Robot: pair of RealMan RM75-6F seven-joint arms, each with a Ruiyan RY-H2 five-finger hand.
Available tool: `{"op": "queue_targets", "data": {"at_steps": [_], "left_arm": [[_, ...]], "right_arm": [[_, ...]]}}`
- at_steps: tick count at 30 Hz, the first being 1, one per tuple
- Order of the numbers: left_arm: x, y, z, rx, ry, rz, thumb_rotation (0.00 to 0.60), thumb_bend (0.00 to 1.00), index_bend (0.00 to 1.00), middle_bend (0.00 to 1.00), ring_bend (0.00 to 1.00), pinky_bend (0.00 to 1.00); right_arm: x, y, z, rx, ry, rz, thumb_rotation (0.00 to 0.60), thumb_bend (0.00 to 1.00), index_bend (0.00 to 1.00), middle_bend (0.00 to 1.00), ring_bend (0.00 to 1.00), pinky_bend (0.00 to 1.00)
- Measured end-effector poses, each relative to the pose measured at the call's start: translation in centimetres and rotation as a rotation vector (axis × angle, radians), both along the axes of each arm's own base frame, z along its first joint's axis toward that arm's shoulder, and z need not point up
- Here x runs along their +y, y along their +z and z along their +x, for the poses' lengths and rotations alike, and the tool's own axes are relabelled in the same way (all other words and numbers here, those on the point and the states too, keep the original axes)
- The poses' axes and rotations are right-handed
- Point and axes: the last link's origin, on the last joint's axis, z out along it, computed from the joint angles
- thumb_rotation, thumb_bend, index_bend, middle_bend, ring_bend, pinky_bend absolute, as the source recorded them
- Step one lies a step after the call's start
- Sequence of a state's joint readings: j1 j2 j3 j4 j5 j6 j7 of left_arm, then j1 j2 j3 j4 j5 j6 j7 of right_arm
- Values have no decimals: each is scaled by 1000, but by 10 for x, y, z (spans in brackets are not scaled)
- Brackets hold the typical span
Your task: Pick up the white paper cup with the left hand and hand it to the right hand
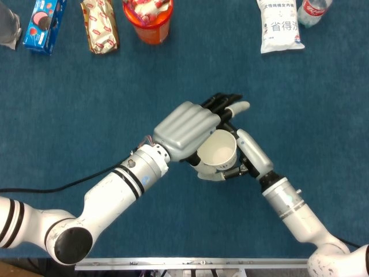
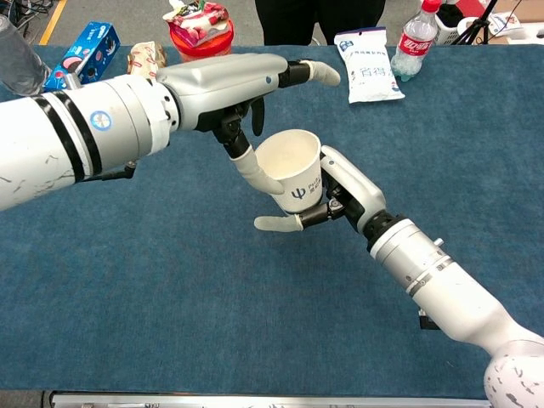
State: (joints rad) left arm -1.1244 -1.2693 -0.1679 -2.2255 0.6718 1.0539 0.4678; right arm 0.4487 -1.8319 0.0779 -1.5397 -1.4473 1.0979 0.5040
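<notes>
The white paper cup (image 1: 218, 151) (image 2: 293, 174) is held upright above the blue table cloth (image 2: 170, 289), mouth up and empty. My right hand (image 1: 248, 156) (image 2: 340, 191) grips it from the right, thumb under its left side and fingers behind it. My left hand (image 1: 184, 130) (image 2: 229, 81) hovers over the cup's left rim with its fingers stretched out straight, away from the cup. Only its thumb (image 2: 251, 170) still lies against the cup's left wall.
Along the far edge lie a blue cookie box (image 1: 43, 23), a snack packet (image 1: 99, 26), an orange tub (image 1: 148, 20), a white bag (image 1: 278, 26) and a cola bottle (image 1: 314, 11). A clear bottle (image 2: 17, 64) stands far left.
</notes>
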Motion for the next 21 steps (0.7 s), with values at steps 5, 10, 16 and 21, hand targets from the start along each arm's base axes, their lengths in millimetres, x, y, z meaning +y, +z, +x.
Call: {"op": "queue_targets", "data": {"at_steps": [5,10,16,21], "left_arm": [[2,5,-8,35,12,26,600,26,16,0,24,409],[4,14,-16,49,40,50,600,24,12,0,24,407],[6,25,-29,72,75,80,600,24,12,0,24,407],[7,28,-35,85,85,85,600,23,12,0,24,407]], "right_arm": [[-2,4,0,-1,8,-24,600,0,672,163,83,234],[-3,6,-1,10,10,-38,600,0,672,163,83,234],[-4,8,-3,17,7,-48,600,0,672,163,83,234],[-5,9,-2,14,5,-47,600,0,672,163,83,234]]}}
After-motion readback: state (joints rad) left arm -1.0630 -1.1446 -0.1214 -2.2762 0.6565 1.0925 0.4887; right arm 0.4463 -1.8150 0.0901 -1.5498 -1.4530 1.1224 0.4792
